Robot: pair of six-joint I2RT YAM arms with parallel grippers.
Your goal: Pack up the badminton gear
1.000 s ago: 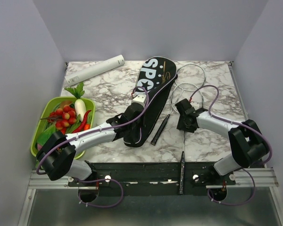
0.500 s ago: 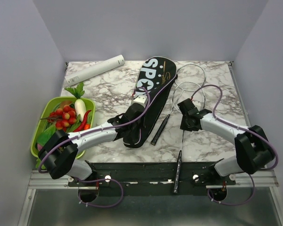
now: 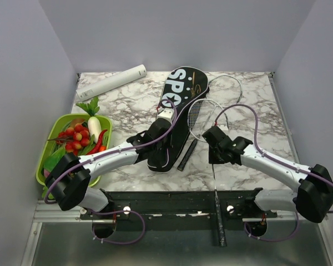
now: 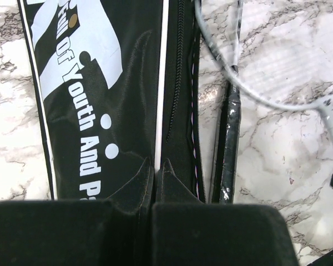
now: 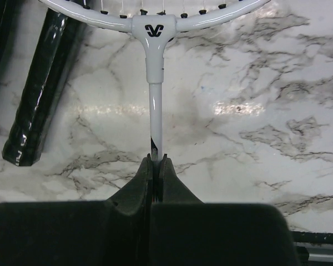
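Observation:
The long black bag [image 3: 183, 88] lettered in white lies at the table's middle. My left gripper [image 3: 165, 117] is shut on its white-piped edge, beside the zip [image 4: 180, 83]. The left wrist view shows the tips [image 4: 154, 163] pinching that edge. My right gripper [image 3: 212, 136] is shut on the thin white shaft [image 5: 155, 111] of one racket. That racket's stringed head [image 3: 201, 113] overlaps the bag's right side, and its black handle [image 3: 217, 216] reaches past the table's near edge. The second racket's handle [image 3: 187, 154] lies right of the bag, its head [image 3: 227, 83] behind.
A green tray [image 3: 51, 133] of toy vegetables sits at the left. A white cylinder [image 3: 112, 81] lies at the back left. The black base rail [image 3: 172, 202] runs along the near edge, crossed by the held racket's handle.
My right gripper has shut on the racket's shaft and carried it left, so its head now overlaps the bag. The handle has slid further out over the near edge. The left gripper stays shut on the bag.

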